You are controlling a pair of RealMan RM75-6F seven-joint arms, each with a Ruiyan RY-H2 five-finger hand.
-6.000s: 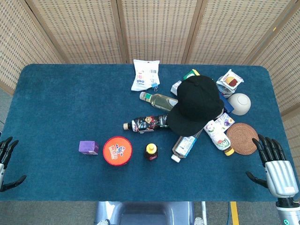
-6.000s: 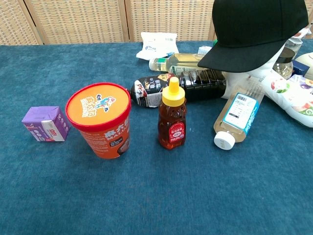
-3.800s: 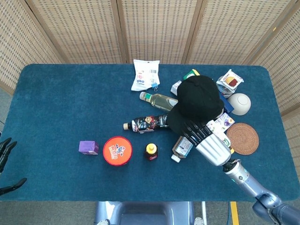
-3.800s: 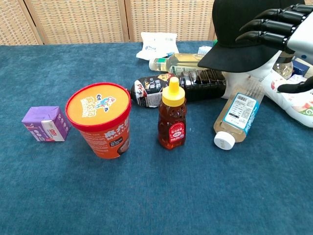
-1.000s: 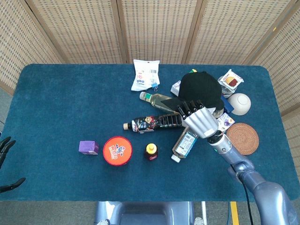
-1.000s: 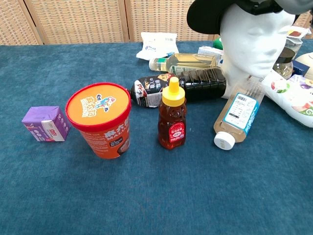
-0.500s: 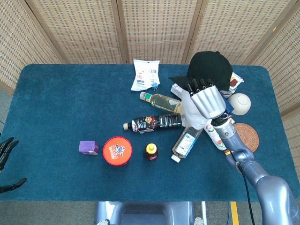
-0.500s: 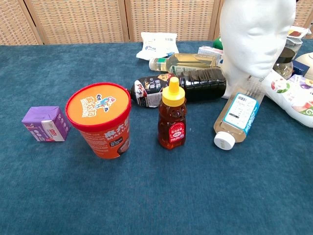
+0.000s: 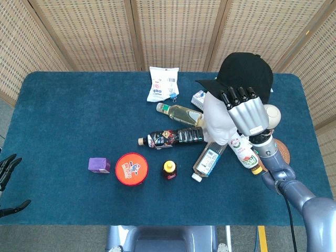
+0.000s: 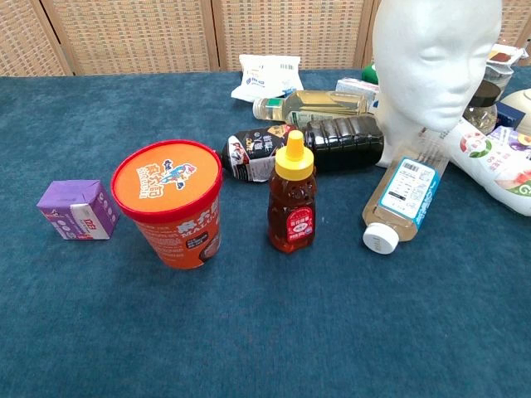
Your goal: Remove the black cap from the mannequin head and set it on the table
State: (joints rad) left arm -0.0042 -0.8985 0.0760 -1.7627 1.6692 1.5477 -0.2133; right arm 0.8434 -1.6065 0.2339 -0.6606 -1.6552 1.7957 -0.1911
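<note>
The black cap (image 9: 242,74) hangs in the air at the right, lifted clear of the white mannequin head (image 9: 217,122). My right hand (image 9: 247,113) grips it from below, fingers curled over its rim. The bare mannequin head (image 10: 433,58) stands upright among the bottles in the chest view, where neither the cap nor the right hand shows. My left hand (image 9: 7,181) rests open at the lower left edge of the head view, off the table.
Bottles (image 9: 170,137) lie around the mannequin's base. A honey bottle (image 9: 168,170), an orange tub (image 9: 131,168) and a purple box (image 9: 98,165) stand in front. A white pouch (image 9: 163,83) lies at the back, a woven coaster (image 9: 280,147) and white bowl (image 9: 272,114) at the right.
My right hand has carried the cap up and to the right, off the mannequin head, which now stands bare. The left hand has not moved.
</note>
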